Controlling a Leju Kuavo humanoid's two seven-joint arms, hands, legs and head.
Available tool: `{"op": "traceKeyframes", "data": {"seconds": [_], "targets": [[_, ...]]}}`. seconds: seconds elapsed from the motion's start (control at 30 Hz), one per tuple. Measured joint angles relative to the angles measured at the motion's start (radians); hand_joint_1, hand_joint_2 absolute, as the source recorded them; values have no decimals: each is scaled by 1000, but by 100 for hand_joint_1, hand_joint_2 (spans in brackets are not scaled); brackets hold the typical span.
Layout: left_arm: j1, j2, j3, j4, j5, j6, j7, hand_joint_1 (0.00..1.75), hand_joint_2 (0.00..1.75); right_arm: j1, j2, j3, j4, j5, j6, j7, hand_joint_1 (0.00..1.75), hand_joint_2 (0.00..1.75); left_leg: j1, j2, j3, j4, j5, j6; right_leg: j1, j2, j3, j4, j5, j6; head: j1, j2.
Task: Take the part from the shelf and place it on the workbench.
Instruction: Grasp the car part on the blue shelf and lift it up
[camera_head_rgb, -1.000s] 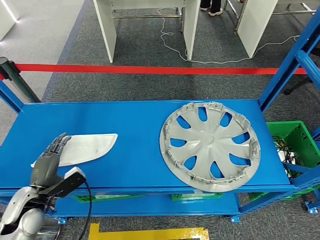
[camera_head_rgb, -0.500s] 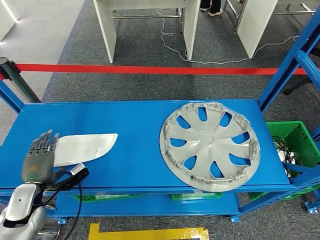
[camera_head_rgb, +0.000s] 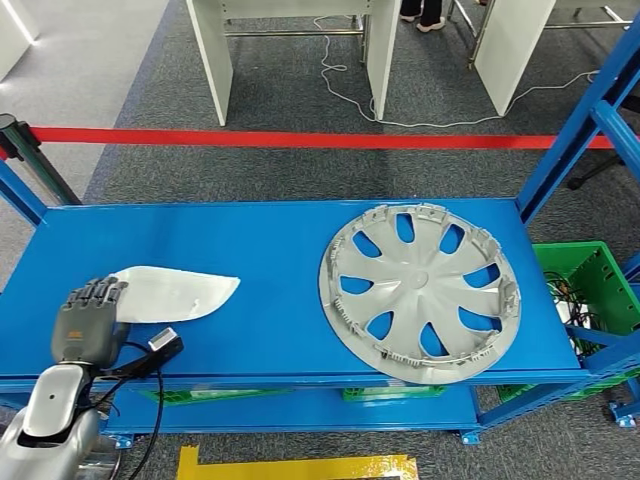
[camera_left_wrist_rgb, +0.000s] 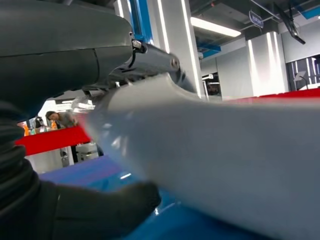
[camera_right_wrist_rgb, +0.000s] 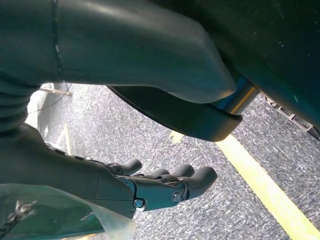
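Since the earlier frames your left hand (camera_head_rgb: 84, 322) has closed over the blunt end of the white part (camera_head_rgb: 177, 293), and the part has shifted a little: its pointed tip now lies slightly more to the right on the blue shelf (camera_head_rgb: 279, 260). You can see in the head view that the fingers are curled down over the top of the part's left end. In the left wrist view the dark fingers (camera_left_wrist_rgb: 151, 62) lie on the upper face of the part (camera_left_wrist_rgb: 226, 150) and the thick thumb (camera_left_wrist_rgb: 113, 207) is under its edge, so the hand holds the part between them. The part is close above the shelf surface; you cannot tell if it touches the shelf or is already lifted.

Your right hand (camera_right_wrist_rgb: 158, 187) hangs over grey carpet with a yellow line (camera_right_wrist_rgb: 264, 192); its fingers are stretched out, a little apart, and hold nothing.

Well to the right of the part, a large silver wheel cover (camera_head_rgb: 420, 290) lies flat on the same shelf. Beyond the shelf a red line (camera_head_rgb: 302, 139) crosses the carpet, and a green crate (camera_head_rgb: 596, 285) stands low at the right side
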Motion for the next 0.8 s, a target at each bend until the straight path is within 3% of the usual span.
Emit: {"op": "traceKeyframes", "data": {"seconds": [0.63,0.8], "targets": [[0,-15,8,14,43,2,-53,175,175,0,0,0,0,2,0,0,0,175,0,0,0,0,0,0,0,0,0,0,0,0,0,0],[9,-19,11,12,123,86,-145,175,175,0,0,0,0,8,0,-1,0,175,0,0,0,0,0,0,0,0,0,0,0,0,0,0]]}}
